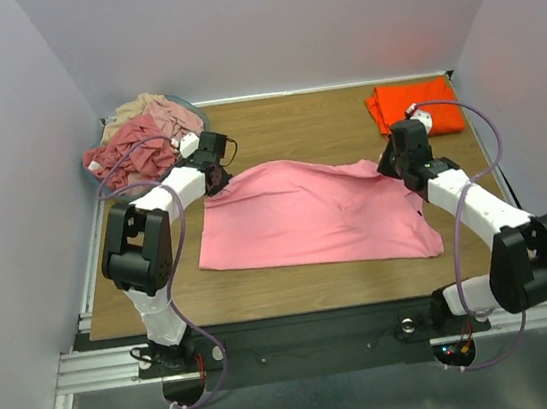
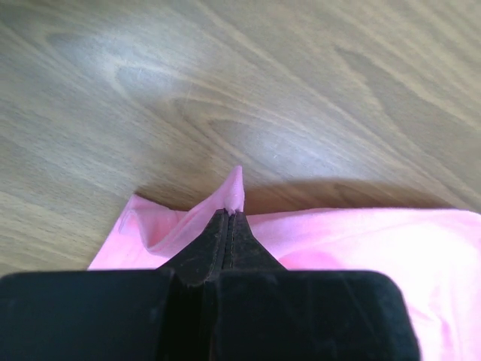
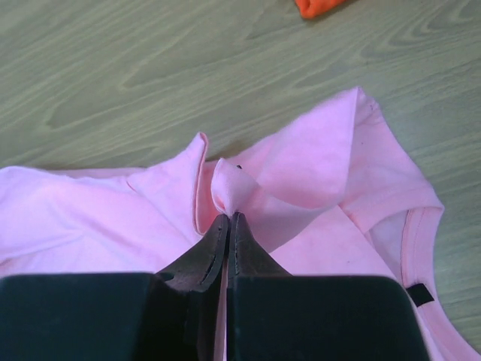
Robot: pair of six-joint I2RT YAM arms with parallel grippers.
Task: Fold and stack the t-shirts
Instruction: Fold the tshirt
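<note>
Both arms reach forward; left end effector [image 2: 229,216] and right end effector [image 3: 228,219] both clamped shut

1. Table [image 1: 314,285]: the wood-grain top I work over, viewed from above.
2. Pink shirt [image 1: 315,214]: spread across the middle and mostly flat. I see its far edge raised off the wood at both ends.
3. Orange shirt [image 1: 412,108]: folded, at the far right corner, well apart from the pink shirt.
4. Basket [image 1: 87,166]: at the far left corner.
</note>
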